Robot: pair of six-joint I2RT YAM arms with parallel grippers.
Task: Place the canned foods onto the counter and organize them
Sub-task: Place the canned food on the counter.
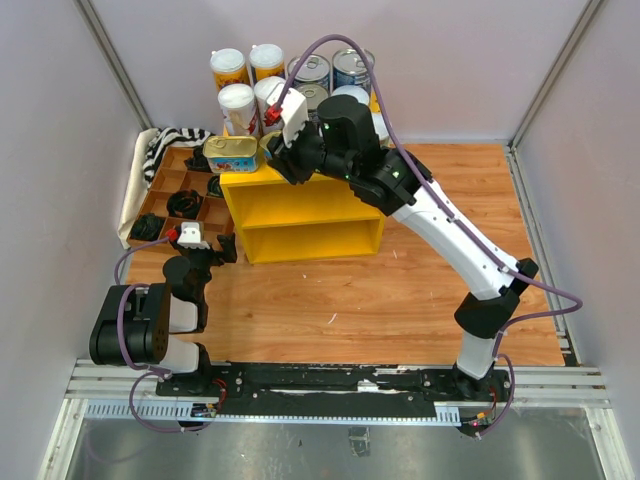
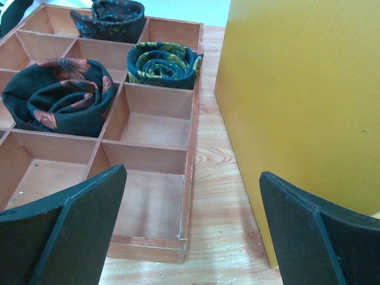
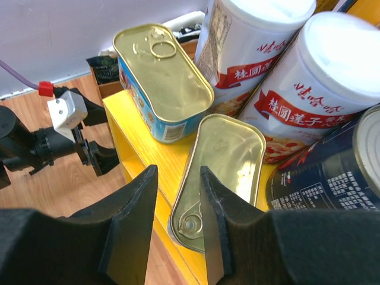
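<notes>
1. The left gripper (image 2: 193,196) hung wide open and empty, low over the rim of the divided wooden tray (image 2: 155,124). That tray held rolled cloths (image 2: 59,95) and no tins.
2. Just beside the tray stood the yellow counter (image 2: 297,107). Every can in view was already on its flat top.
3. The right gripper (image 3: 178,172) sat over the counter top's edge. Its jaws were nearly together, leaving a slim gap.
4. The nearer flat gold-topped tin (image 3: 228,157) lay partly under 1 finger (image 3: 219,225), with its rim showing in the gap. I could not tell whether that rim was pinched or only touched.
5. That tin looked rigid, smooth and likely slippery, and dense for its size. It would be best gripped across its narrow width on the side walls, clear of the pull-tab.
6. Just to its left, the second flat tin (image 3: 163,77) lay flat.
7. Farther back, 2 tall white-lidded cans (image 3: 320,77) stood touching, beside a dark-labelled silver-topped can (image 3: 332,178). The tall ones probably tip easily and want a mid-body grasp.
</notes>
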